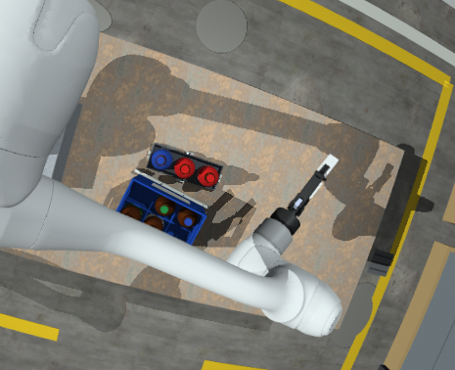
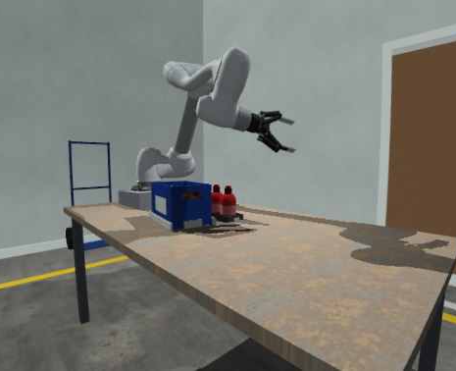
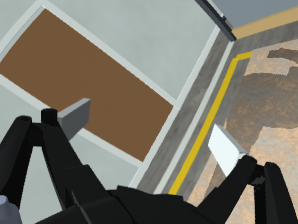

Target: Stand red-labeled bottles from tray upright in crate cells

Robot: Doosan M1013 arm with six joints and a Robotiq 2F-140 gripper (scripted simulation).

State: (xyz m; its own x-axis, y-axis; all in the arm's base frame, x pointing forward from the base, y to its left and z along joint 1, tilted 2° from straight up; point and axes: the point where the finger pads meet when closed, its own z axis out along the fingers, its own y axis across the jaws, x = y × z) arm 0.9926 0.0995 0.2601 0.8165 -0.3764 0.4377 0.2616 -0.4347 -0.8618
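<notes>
The dark tray (image 1: 186,168) holds three upright bottles: one blue-capped (image 1: 160,160) and two red ones (image 1: 184,168) (image 1: 207,175). The red bottles also show in the side view (image 2: 228,201). The blue crate (image 1: 162,212) next to the tray holds several brown bottles, one with a green cap (image 1: 164,209) and one with a blue cap (image 1: 188,221); the arm hides part of it. It also shows in the side view (image 2: 181,204). My gripper (image 1: 321,176) is open and empty, high above the table, right of the tray. It also shows in the side view (image 2: 280,132) and the wrist view (image 3: 153,139).
A blue hand cart (image 2: 89,188) stands behind the table's far end. The robot base (image 2: 164,167) sits behind the crate. Yellow floor lines (image 1: 421,161) run past the table's right edge, and a brown door (image 2: 431,142) is on the right wall.
</notes>
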